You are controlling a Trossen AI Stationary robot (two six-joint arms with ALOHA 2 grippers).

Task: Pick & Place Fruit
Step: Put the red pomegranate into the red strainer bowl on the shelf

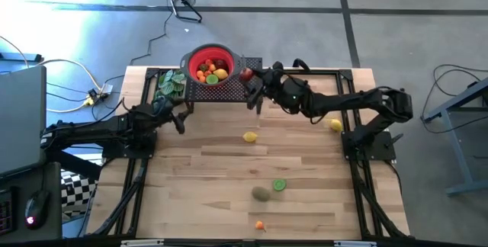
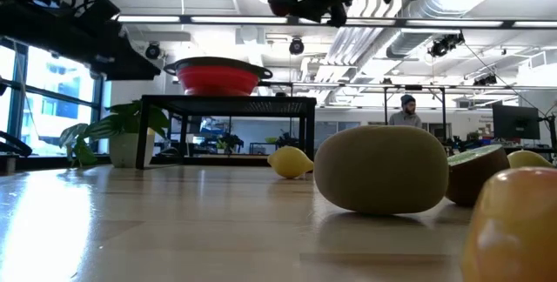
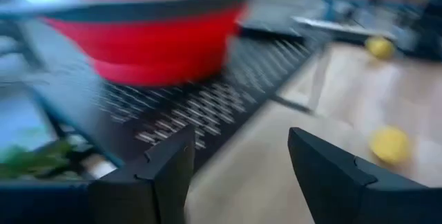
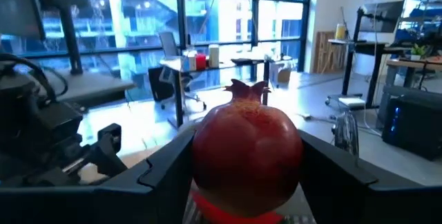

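Note:
A red pomegranate (image 4: 247, 148) sits between the fingers of my right gripper (image 1: 248, 75), which is shut on it. It is in the air at the right rim of the red bowl (image 1: 210, 64). The bowl stands on a black mesh stand (image 1: 229, 91) and holds several small fruits. My left gripper (image 1: 180, 119) stands open over the table, near the stand's left front corner, with nothing between its fingers (image 3: 166, 175). On the table lie two lemons (image 1: 249, 136) (image 1: 335, 124), a kiwi (image 1: 261, 193), a green kiwi half (image 1: 279, 185) and a small orange piece (image 1: 260, 225). My right gripper pinches the pomegranate by its two opposite sides (image 4: 204, 155) between its two fingers (image 4: 162, 172). The fingers lie about level and come from the table's right side. The fruit is lifted clear of the table and the stand, with its crown (image 4: 248, 89) pointing up.
A green leafy plant stands beside the stand's left end. In the low view the kiwi (image 2: 381, 167), the kiwi half (image 2: 474, 173) and a yellow-orange fruit (image 2: 513, 221) lie close in front. A person (image 2: 407, 110) stands far behind the table.

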